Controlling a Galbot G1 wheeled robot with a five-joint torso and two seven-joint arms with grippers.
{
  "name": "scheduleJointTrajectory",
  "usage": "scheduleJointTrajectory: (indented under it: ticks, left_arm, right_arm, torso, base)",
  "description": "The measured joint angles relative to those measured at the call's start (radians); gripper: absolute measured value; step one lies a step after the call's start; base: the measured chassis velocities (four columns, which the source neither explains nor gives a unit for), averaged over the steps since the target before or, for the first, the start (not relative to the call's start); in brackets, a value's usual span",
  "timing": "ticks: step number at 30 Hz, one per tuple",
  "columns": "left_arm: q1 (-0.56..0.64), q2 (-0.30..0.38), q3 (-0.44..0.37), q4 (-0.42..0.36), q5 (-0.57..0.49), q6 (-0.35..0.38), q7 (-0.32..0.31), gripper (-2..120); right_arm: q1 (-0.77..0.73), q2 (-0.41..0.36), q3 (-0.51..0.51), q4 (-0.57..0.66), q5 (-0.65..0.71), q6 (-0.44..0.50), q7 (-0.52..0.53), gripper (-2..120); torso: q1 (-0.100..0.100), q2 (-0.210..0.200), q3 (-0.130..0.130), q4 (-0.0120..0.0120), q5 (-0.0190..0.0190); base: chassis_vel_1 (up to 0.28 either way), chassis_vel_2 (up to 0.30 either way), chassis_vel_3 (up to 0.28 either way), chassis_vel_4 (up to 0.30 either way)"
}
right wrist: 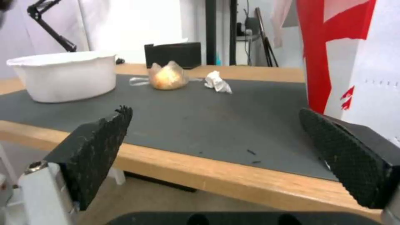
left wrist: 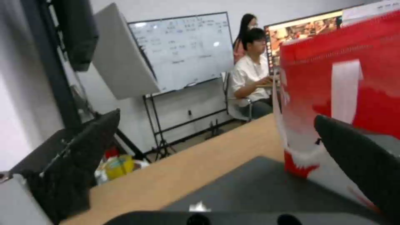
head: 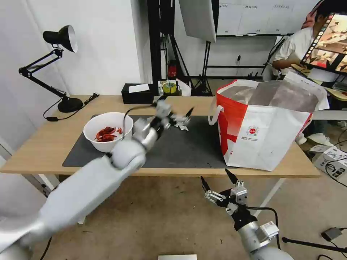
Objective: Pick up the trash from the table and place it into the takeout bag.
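The left gripper (head: 177,108) hangs wide open and empty over the dark grey mat (head: 188,148) right above the crumpled white tissue (head: 181,124), while the right gripper (head: 217,182), fingers spread too, waits in front of the light-wood table (head: 47,148) edge near the big white-and-red takeout bag (head: 267,126).

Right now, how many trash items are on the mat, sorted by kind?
Bowl of shells: 1
Clear bag with yellowish lump: 1
Crumpled tissue: 1
Total: 3
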Motion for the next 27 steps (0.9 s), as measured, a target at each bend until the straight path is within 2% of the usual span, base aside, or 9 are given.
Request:
scheduleJointTrajectory:
  ticks: [1,5,8,10,12,13,14,20,27]
  left_arm:
    - [0.0,0.0,0.0,0.0,0.0,0.0,0.0,114]
    - [0.19,0.037,-0.166,-0.075,0.06,-0.009,0.029,109]
    - [0.218,0.042,-0.19,-0.083,0.07,-0.013,0.034,109]
    - [0.275,0.053,-0.239,-0.1,0.085,-0.025,0.037,103]
    - [0.398,0.069,-0.32,-0.131,0.105,-0.045,0.043,101]
    - [0.398,0.069,-0.32,-0.131,0.105,-0.045,0.043,101]
    - [0.476,0.07,-0.38,-0.148,0.131,-0.062,0.042,100]
    - [0.716,0.002,-0.579,-0.176,0.214,-0.125,0.041,100]
    - [0.847,-0.037,-0.693,-0.179,0.222,-0.18,0.04,100]
  right_arm:
    - [0.0,0.0,0.0,0.0,0.0,0.0,0.0,100]
    - [0.01,-0.007,0.002,-0.002,0.003,0.007,0.0,100]
    - [0.011,-0.008,0.003,-0.002,0.003,0.008,0.0,100]
    - [0.012,-0.012,0.004,-0.002,0.005,0.012,0.0,100]
    - [0.013,-0.016,0.014,-0.003,0.008,0.023,0.001,100]
    - [0.013,-0.016,0.014,-0.003,0.008,0.023,0.001,100]
    - [0.014,-0.015,0.022,-0.003,0.008,0.03,0.001,100]
    - [0.015,-0.004,0.046,-0.013,0.008,0.049,0.01,100]
    - [-0.01,0.006,0.095,-0.018,0.007,0.091,0.025,100]
  torso:
    - [0.0,0.0,0.0,0.0,0.0]
    - [0.0,0.0,0.0,-0.0003,0.0]
    - [0.0,0.0,0.0,-0.0002,0.0001]
    - [0.0,0.0,0.0,-0.0003,0.0008]
    - [0.0,0.0,0.0,0.0001,0.0]
    - [0.0,0.0,0.0,0.0001,0.0]
    - [0.0,0.0,0.0,-0.0004,0.0007]
    - [0.0,0.0,0.0,-0.0001,0.0003]
    - [0.0,0.0,0.0,-0.0001,0.0007]
  base:
    - [0.0,0.0,0.0,0.0]
    - [0.0,0.0,0.0,0.0]
    - [0.0,0.0,0.0,0.0]
    - [0.0,0.0,0.0,0.0]
    - [0.0,0.0,0.0,0.0]
    - [0.0,0.0,0.0,0.0]
    - [0.0,0.0,0.0,0.0]
    - [0.0,0.0,0.0,0.0]
    - [0.0,0.0,0.0,0.0]
